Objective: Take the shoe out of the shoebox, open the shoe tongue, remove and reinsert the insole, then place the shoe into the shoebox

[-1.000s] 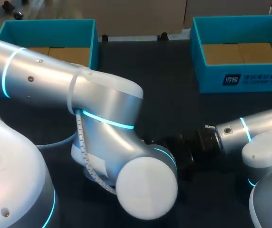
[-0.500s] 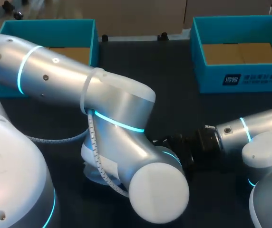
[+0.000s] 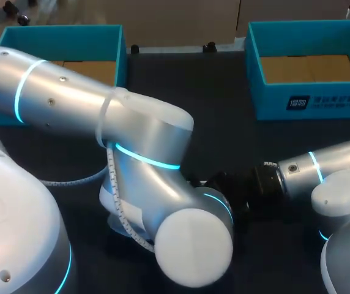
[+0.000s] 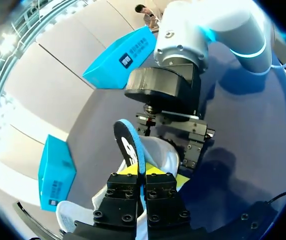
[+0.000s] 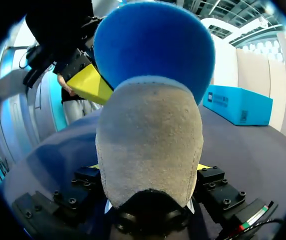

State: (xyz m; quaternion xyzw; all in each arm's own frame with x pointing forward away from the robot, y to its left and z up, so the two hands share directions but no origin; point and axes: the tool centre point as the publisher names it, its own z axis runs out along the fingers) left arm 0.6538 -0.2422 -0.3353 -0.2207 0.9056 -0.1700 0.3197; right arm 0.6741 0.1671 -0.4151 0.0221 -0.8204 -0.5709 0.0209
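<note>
Two grippers are splitting the work: right gripper (image 5: 148,167) is clamping the shoe (image 5: 148,135) steady while left gripper (image 4: 142,175) is pinching the blue insole (image 4: 128,142).

insole (image 4: 131,146) partly in shoe (image 4: 162,156) (shoebox (image 3: 271,105) behind, right)

Left arm (image 3: 144,150) slightly back leftward from half a second ago

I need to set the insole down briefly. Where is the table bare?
Bare table lies between the left teal box and the right teal box, ahead of both arms. Crowded: front middle, where the left hand and right hand meet at the shoe.
</note>
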